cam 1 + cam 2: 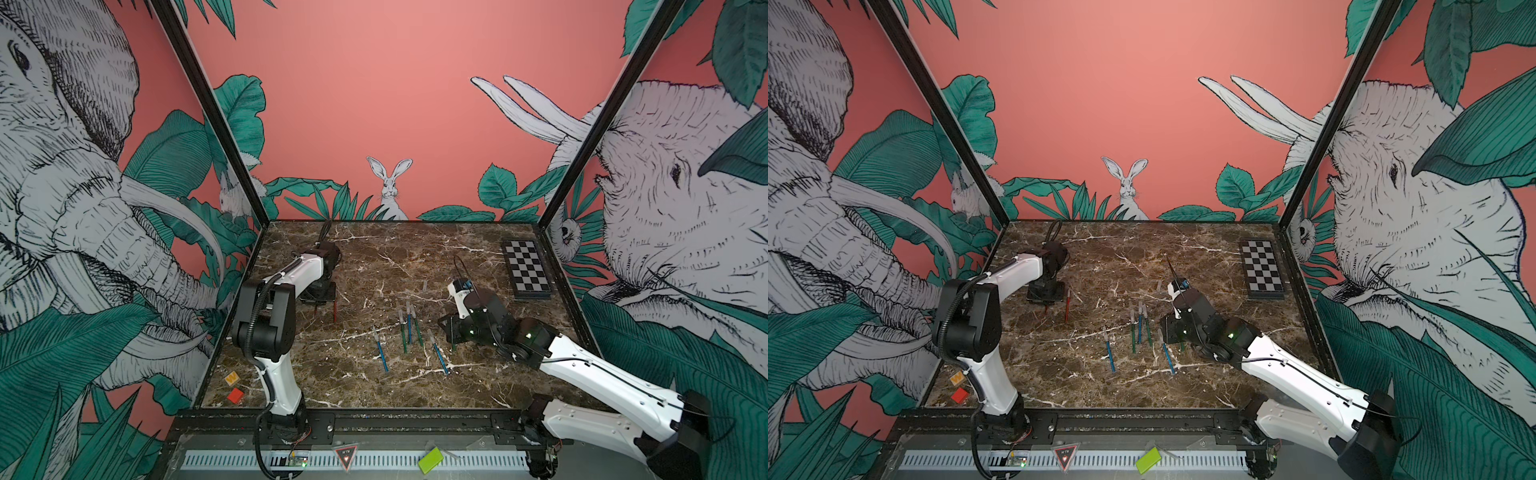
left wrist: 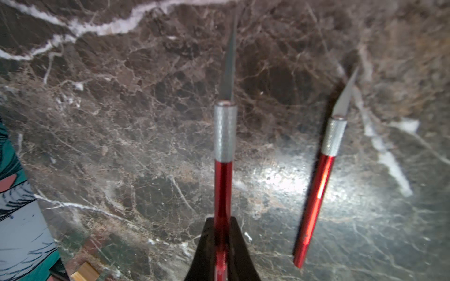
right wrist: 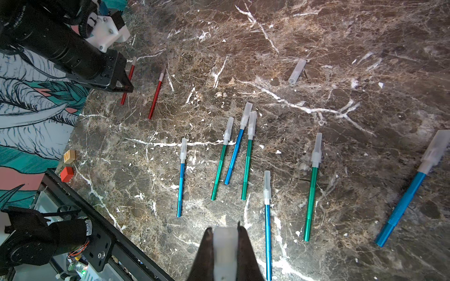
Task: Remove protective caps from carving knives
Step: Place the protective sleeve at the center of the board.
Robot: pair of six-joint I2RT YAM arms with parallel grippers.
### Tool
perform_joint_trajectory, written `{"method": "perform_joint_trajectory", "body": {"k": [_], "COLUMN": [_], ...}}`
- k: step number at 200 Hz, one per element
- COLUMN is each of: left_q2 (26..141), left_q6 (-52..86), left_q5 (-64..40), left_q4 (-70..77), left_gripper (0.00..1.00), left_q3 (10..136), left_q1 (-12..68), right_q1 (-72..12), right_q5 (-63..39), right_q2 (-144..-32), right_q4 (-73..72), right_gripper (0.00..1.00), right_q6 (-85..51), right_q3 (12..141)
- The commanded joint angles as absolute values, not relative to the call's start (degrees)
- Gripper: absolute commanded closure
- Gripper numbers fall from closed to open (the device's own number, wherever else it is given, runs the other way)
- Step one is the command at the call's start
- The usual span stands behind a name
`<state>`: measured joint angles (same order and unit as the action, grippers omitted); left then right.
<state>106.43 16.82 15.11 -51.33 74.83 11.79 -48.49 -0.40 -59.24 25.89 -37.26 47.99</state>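
Dark marble table [image 1: 374, 257], white veins; checkerboard [image 1: 527, 268] lies flat at far right corner, close to the wall; near left corner, orange block [image 1: 231, 377] w/ a W, red block [image 1: 235, 395] just beside it; on front rail, off the table, green block [image 1: 431, 459] & red triangle sticker [image 1: 346, 455]; back wall pink w/ painted rabbit [image 1: 390, 187].

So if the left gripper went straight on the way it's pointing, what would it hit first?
The table. The left gripper points down at bare marble, so the red knife it holds would likely touch down first. The other red knife lies off to one side. How high the gripper hovers is unclear.
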Motion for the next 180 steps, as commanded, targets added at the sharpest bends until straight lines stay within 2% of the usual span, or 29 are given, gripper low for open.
{"method": "perform_joint_trajectory", "body": {"k": [1, 78, 180], "left_q2": [107.4, 112.2, 112.2], "left_q6": [17.6, 19.5, 21.6], "left_q5": [13.9, 14.2, 13.4], "left_q4": [-51.0, -49.2, -47.2], "left_gripper": [1.0, 1.0, 1.0], "left_q3": [73.9, 74.9, 71.7], "left_q1": [12.5, 16.4, 17.0], "right_q1": [-48.5, -48.6, -48.7], "right_q5": [0.2, 0.6, 1.2], "right_q2": [-58.6, -57.3, -56.7], "right_q4": [25.8, 26.5, 27.1], "right_gripper": [1.0, 1.0, 1.0], "right_q6": [-37.4, -38.0, -38.3], "right_q3": [47.9, 47.5, 47.6]}}
